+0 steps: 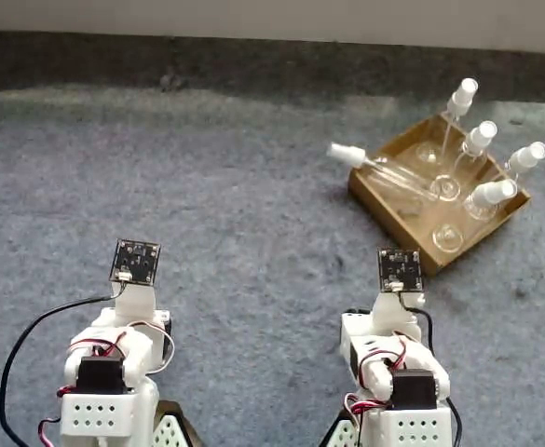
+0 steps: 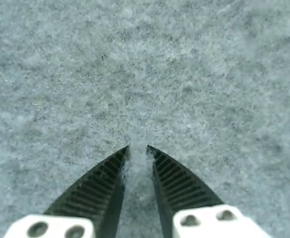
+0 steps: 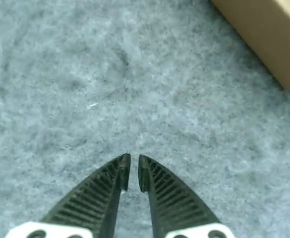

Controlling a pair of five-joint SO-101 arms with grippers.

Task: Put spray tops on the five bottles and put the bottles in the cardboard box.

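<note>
Five bottles (image 1: 478, 204) with white spray tops (image 1: 482, 136) sit in the cardboard box (image 1: 393, 226) at the worktop's (image 1: 207, 205) far right. One leans over the rim. Left pincer (image 2: 137, 148) and right pincer (image 3: 134, 158) are closed and empty over the grey worktop.

we see black ribbed fingers (image 2: 101, 191) on the left gripper (image 2: 137, 148) and the right gripper (image 3: 134, 157), each with white mounts behind. under both lies mottled grey-blue carpet (image 2: 145, 69). ahead of the right gripper, a plain tan box (image 3: 266, 39) holds clear bottles (image 1: 404, 175) with white tops (image 1: 482, 136).
</note>
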